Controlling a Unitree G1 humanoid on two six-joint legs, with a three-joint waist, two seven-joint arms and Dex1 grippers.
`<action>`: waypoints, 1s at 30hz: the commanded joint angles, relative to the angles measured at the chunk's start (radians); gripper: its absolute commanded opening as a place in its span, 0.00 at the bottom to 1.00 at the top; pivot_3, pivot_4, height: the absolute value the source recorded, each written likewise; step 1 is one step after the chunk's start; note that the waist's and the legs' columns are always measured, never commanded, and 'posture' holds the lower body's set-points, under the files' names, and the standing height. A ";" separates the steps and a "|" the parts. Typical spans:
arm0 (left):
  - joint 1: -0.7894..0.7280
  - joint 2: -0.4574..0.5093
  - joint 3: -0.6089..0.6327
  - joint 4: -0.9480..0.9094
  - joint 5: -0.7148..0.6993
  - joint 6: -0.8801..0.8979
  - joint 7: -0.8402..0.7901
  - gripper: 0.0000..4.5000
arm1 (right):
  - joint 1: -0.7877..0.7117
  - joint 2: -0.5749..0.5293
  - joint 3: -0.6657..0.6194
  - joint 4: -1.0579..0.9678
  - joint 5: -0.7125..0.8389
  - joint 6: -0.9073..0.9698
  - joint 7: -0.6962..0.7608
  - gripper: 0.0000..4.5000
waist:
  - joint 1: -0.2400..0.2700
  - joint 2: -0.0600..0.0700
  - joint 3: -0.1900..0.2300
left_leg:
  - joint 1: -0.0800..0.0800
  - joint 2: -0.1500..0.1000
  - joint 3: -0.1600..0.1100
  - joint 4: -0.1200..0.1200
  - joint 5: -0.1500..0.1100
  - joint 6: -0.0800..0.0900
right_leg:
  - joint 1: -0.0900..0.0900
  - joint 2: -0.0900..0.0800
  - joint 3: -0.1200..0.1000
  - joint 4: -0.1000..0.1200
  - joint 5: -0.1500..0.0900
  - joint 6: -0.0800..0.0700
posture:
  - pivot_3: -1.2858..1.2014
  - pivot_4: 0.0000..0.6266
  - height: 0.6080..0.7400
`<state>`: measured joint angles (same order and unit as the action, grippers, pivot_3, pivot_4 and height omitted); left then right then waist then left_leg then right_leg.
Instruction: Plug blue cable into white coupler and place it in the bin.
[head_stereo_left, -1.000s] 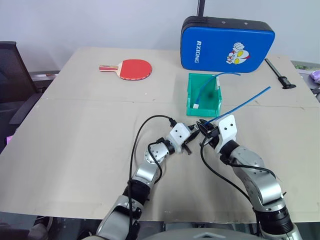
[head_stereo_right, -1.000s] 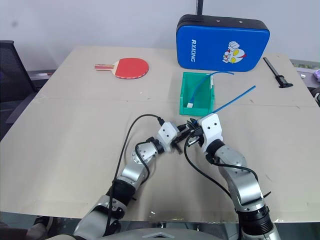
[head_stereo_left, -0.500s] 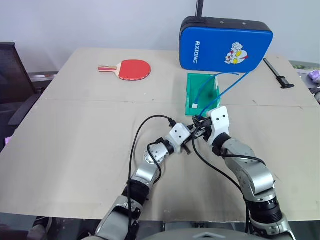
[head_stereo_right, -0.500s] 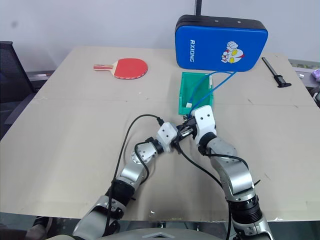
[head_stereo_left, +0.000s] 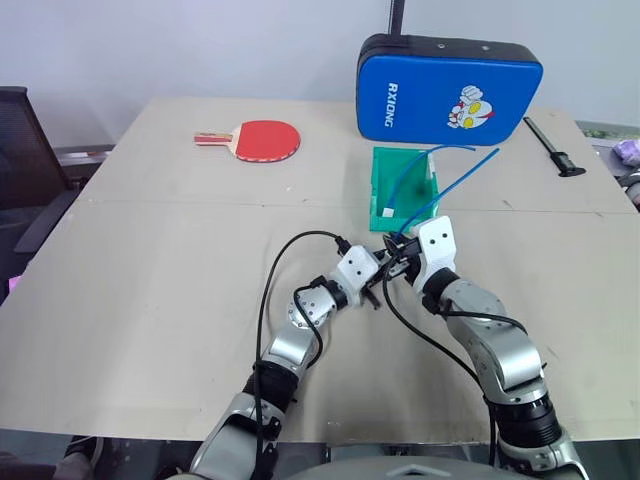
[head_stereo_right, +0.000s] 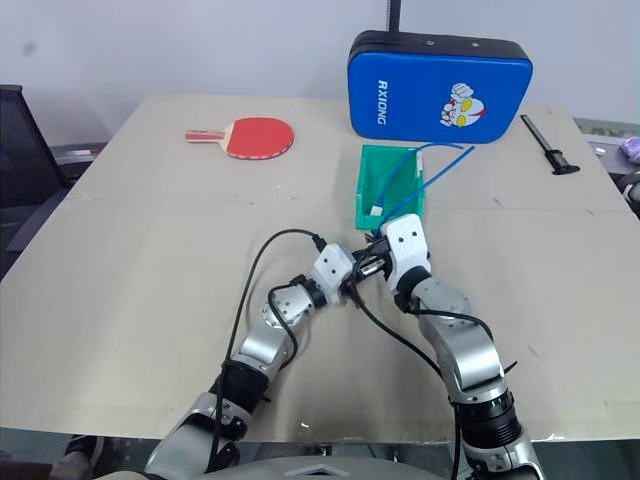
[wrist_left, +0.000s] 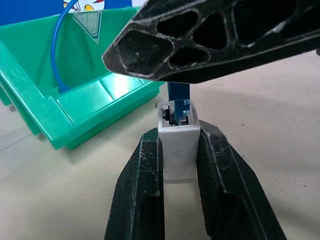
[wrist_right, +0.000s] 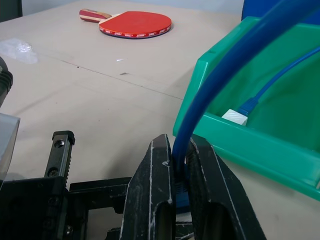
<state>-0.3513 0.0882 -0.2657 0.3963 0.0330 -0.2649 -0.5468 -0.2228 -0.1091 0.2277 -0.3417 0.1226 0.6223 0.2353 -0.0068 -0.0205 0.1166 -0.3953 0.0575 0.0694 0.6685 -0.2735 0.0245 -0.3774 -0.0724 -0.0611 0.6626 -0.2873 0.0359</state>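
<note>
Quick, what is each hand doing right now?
Left hand: closed on the white coupler.
Right hand: closed on the blue cable, plug at the coupler's socket.

Lab-like test room: plain tabletop (head_stereo_left: 150, 280), bare wall (head_stereo_left: 200, 40), office chair (head_stereo_left: 25, 150).

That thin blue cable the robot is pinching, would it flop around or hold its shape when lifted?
Probably springy rather than limp: the blue cable rises from the right gripper in a smooth arc without sagging. It looks light, since a thin pinch near the plug carries it. Its free end would likely swing as the arm moves, so it may wobble near the bin.
</note>
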 joint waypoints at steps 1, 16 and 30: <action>0.010 -0.009 -0.024 -0.053 -0.013 -0.009 -0.029 0.07 | 0.031 -0.005 0.024 0.143 -0.009 0.091 0.004 0.00 | -0.003 0.000 -0.003 | 0.001 0.000 0.000 0.000 0.000 0.000 | 0.000 0.000 0.000 0.000 0.000 0.000 | 0.52 0.24 0.70; 0.009 -0.005 -0.009 -0.069 -0.024 0.016 -0.039 0.46 | 0.024 0.016 -0.020 0.170 0.003 -0.020 0.019 0.00 | -0.006 0.002 -0.013 | 0.001 0.001 0.000 -0.001 0.000 0.000 | 0.000 0.000 0.001 0.000 0.000 0.000 | 0.52 0.24 0.70; 0.111 0.159 0.076 -0.410 -0.101 0.203 -0.078 1.00 | -0.051 -0.091 -0.117 -0.062 0.046 -0.039 0.059 0.00 | -0.001 0.005 0.003 | -0.003 0.001 -0.002 -0.001 0.000 0.001 | -0.002 -0.003 -0.001 -0.001 0.000 0.000 | 0.52 0.24 0.70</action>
<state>-0.2472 0.2421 -0.2057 0.0732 -0.0293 -0.1021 -0.6165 -0.2385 -0.1906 0.1504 -0.3234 0.1471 0.5679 0.2874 -0.0082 -0.0154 0.1194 -0.3994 0.0584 0.0676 0.6677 -0.2739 0.0250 -0.3792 -0.0757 -0.0620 0.6615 -0.2873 0.0357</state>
